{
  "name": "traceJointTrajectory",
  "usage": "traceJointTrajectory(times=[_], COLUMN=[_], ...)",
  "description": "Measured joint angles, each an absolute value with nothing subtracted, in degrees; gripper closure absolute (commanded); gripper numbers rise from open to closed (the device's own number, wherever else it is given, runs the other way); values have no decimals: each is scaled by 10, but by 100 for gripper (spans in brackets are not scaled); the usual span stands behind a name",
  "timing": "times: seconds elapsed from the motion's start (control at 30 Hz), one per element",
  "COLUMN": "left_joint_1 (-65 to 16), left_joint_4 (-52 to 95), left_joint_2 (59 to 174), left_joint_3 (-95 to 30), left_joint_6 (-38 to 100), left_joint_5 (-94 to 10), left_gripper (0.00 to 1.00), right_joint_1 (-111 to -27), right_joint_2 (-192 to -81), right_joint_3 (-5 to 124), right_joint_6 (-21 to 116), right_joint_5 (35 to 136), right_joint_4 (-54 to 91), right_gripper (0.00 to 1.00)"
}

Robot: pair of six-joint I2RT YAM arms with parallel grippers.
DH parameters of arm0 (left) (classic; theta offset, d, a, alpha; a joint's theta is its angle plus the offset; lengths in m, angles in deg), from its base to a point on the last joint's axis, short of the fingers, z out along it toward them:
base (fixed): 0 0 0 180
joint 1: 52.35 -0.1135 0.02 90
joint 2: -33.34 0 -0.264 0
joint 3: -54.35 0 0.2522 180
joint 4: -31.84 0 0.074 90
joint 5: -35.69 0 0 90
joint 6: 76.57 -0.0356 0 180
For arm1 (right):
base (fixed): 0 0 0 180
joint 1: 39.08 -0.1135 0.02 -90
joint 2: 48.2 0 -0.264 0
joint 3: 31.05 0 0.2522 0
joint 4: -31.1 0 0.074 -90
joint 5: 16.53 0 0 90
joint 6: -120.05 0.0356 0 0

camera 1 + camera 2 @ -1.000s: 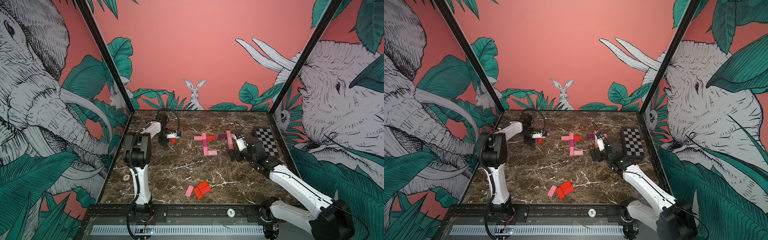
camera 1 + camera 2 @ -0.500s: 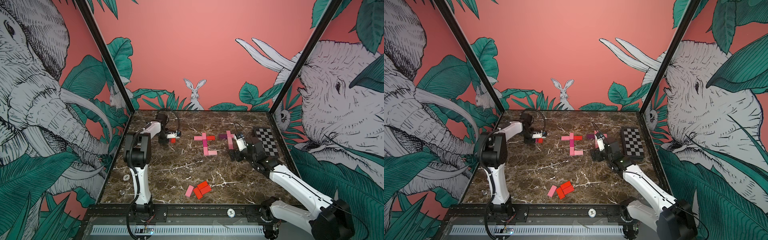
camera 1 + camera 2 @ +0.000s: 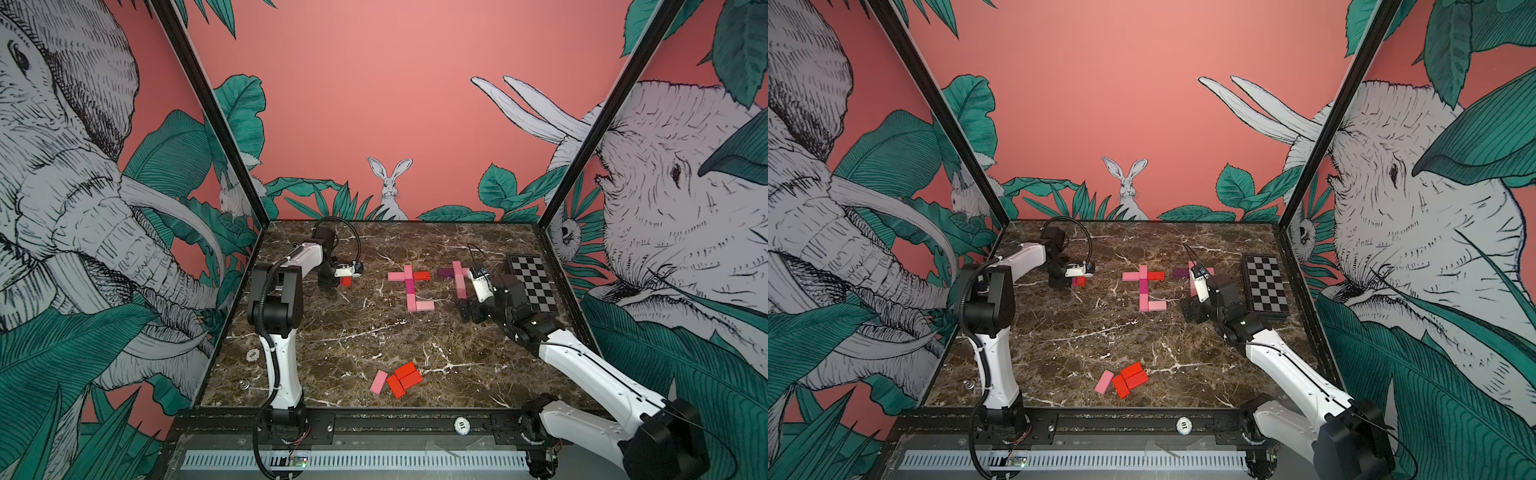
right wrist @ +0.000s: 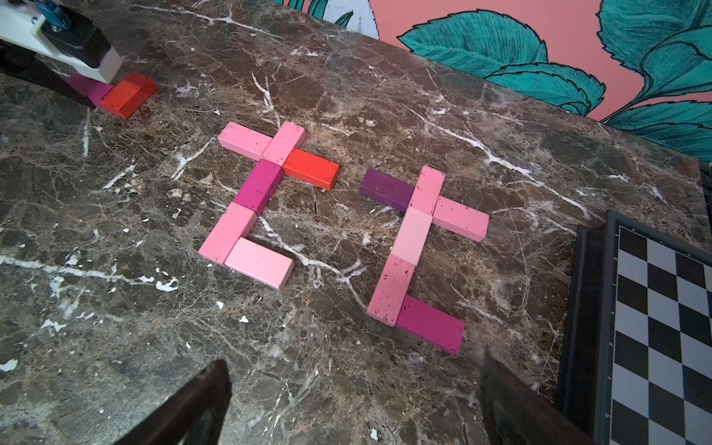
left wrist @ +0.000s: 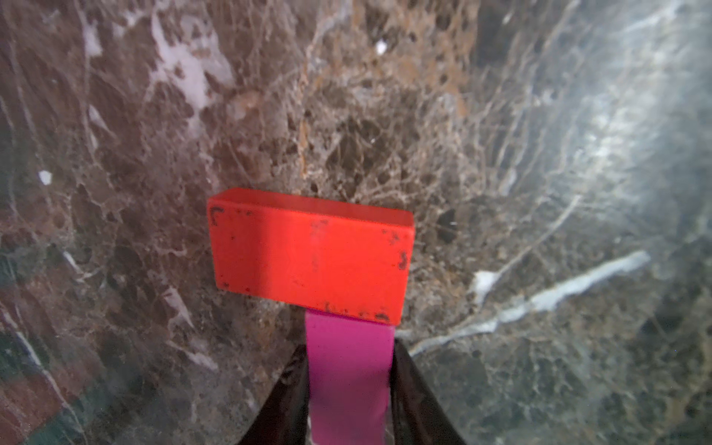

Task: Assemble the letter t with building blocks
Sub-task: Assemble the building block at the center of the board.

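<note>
Left pincer (image 5: 348, 358) clamped on magenta block (image 5: 348, 389), far left of surface (image 3: 353, 336). Block end butts red block (image 5: 310, 254). Top views barely show that grip.
Right pincer (image 4: 352, 362) apart, fingers cut off at frame edge.
Right t (image 4: 414, 235): arm (image 3: 515, 303) covers its foot in both top views; right wrist view shows it whole.
Middle t (image 3: 409, 286) fully visible.
Spare blocks (image 3: 399, 380) at near edge.

pink-magenta-red t (image 4: 254, 200) and pink-purple t (image 4: 416, 246) lie flat side by side — magenta block (image 5: 348, 377) butts a red block (image 5: 312, 254) far left, spare blocks (image 3: 403, 378) up front.
</note>
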State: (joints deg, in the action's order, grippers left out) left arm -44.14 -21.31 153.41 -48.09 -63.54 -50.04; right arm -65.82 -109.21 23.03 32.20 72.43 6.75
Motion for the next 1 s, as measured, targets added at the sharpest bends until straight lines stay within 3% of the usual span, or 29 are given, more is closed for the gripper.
traceJointTrajectory(times=[1.0], left_joint_1=[-440], left_joint_4=[-212], left_joint_2=[1534], left_joint_3=[-481], left_joint_6=[-641], left_joint_5=[-504], left_gripper=[61], right_joint_1=[-658], right_joint_2=[-1092], right_joint_3=[230], right_joint_6=[322], right_joint_5=[724], right_joint_4=[68], right_gripper=[2])
